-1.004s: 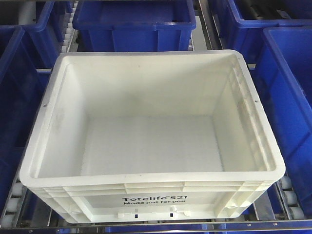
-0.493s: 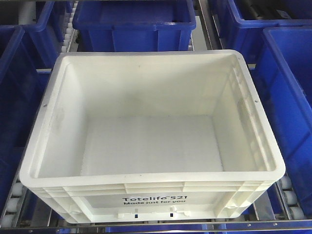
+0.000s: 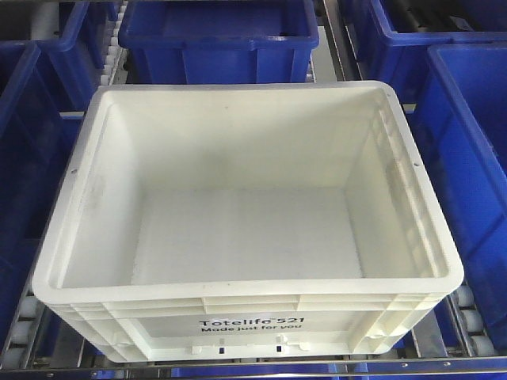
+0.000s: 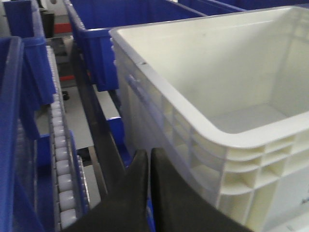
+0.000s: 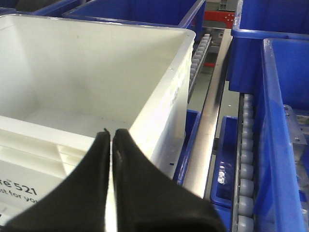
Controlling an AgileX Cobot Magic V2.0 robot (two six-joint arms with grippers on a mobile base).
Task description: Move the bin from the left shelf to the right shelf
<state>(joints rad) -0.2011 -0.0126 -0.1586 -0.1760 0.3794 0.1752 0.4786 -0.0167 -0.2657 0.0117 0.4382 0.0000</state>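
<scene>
A large empty white bin (image 3: 245, 313) marked "Totelife 521" sits on the roller shelf in the middle of the front view. It also shows in the left wrist view (image 4: 231, 140) and in the right wrist view (image 5: 159, 96). My left gripper (image 4: 148, 155) is shut and empty, low beside the bin's left front corner. My right gripper (image 5: 111, 135) is shut and empty, in front of the bin's right front corner. Neither gripper shows in the front view.
Blue bins surround the white one: behind it (image 3: 218, 39), at the left (image 3: 24, 158) and at the right (image 3: 475, 174). Roller tracks (image 4: 60, 164) (image 5: 246, 159) and a metal rail (image 5: 207, 125) run along both sides of the white bin.
</scene>
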